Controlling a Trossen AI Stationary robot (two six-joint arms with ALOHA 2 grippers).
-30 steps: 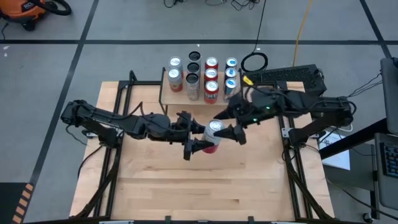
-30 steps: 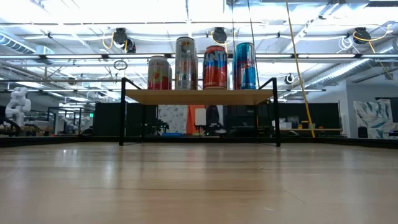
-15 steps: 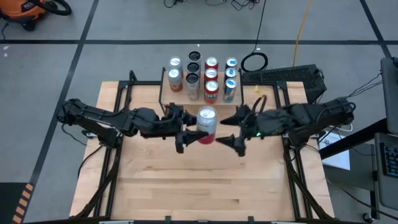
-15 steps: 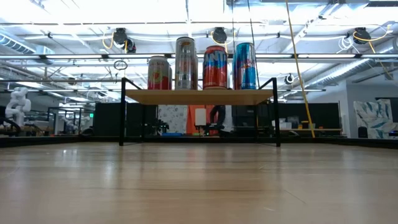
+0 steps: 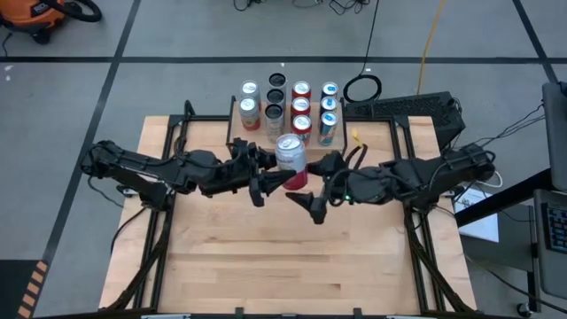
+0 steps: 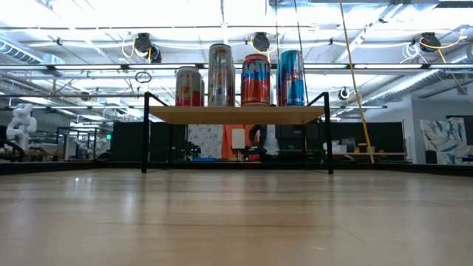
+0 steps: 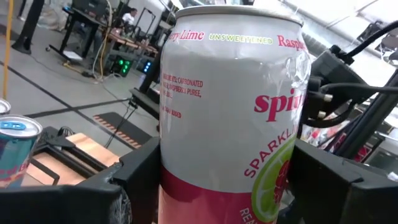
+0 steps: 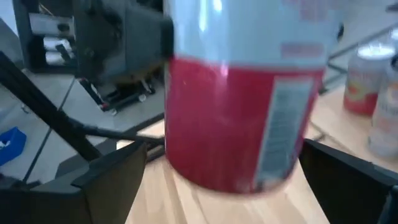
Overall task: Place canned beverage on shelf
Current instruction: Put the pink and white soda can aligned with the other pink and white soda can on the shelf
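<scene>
A white and pink canned beverage (image 5: 291, 159) hangs above the middle of the tabletop, with my left gripper (image 5: 280, 174) shut on it. It fills the left wrist view as a can (image 7: 233, 118). My right gripper (image 5: 310, 184) stands open just right of the can, its fingers (image 8: 112, 180) on either side of the can's red lower end (image 8: 236, 124) without touching. The shelf (image 5: 237, 133) stands at the far edge and carries several cans (image 5: 288, 111). The low view shows the shelf (image 6: 236, 114) and its cans (image 6: 244, 77), but no gripper. My left gripper pinches the can's lower half (image 7: 186, 186) between its two fingers (image 7: 134, 186), one on each side of the round wall. The fingers come about level from the table's left. The can stands upright in the hold, lifted clear of the table.
A black keyboard (image 5: 416, 108) and a coiled cable (image 5: 361, 89) lie beyond the table's far right corner. Black frame rails (image 5: 168, 151) run along both sides. Bare tabletop (image 5: 283, 257) stretches toward the near edge.
My left gripper has carried the can up and toward the far edge, nearer the shelf, and the can has come more upright. My right gripper has come away from the can toward the right, then swung back toward the can.
</scene>
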